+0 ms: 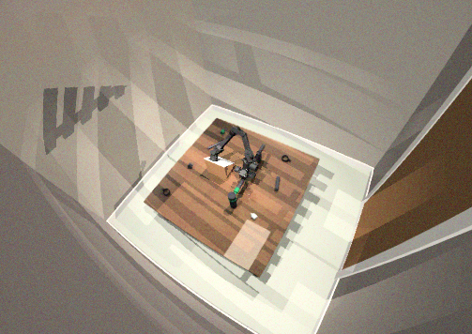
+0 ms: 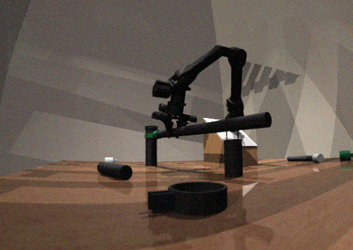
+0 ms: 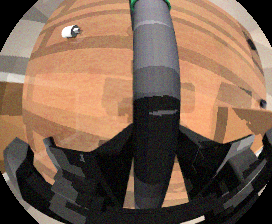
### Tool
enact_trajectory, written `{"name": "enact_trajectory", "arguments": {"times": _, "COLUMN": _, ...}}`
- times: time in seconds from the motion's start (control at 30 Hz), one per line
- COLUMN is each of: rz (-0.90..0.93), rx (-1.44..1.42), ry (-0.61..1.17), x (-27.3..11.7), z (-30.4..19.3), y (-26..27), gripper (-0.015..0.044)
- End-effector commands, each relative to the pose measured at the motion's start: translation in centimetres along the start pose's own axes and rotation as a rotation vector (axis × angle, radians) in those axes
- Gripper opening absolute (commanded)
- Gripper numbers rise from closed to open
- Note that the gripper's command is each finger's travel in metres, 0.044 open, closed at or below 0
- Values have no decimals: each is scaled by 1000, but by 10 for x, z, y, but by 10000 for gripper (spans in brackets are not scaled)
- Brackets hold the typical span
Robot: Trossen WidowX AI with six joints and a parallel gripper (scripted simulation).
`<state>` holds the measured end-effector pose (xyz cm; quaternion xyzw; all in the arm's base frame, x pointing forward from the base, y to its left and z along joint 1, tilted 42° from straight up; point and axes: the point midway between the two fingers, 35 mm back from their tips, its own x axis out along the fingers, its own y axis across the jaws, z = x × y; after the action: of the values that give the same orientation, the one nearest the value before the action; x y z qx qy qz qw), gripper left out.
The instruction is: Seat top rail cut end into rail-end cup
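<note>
The black top rail passes over the short post, where the dark loop cap is hard to make out. Its far end meets the green rail-end cup on the big post. Green shows on both sides of the rail's end at the top of the wrist view; how deep the end sits is hidden. The green band is up just below the post cap. My gripper is shut on the rail near the cup, one finger on each side.
A small house stands behind the short post. A black cylinder, a white fitting, a black ring band, a white-ended rod and a green fitting lie on the table.
</note>
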<state>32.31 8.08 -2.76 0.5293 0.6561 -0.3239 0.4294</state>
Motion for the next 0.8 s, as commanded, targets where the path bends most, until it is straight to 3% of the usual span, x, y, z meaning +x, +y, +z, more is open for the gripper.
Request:
{"name": "enact_trajectory", "arguments": {"times": 0.0, "rz": 0, "rx": 0, "ry": -1, "x": 0, "z": 0, "y": 0, "gripper": 0}}
{"name": "enact_trajectory", "arguments": {"times": 0.77, "rz": 1, "rx": -1, "ry": 6, "x": 2, "z": 1, "y": 0, "gripper": 0}}
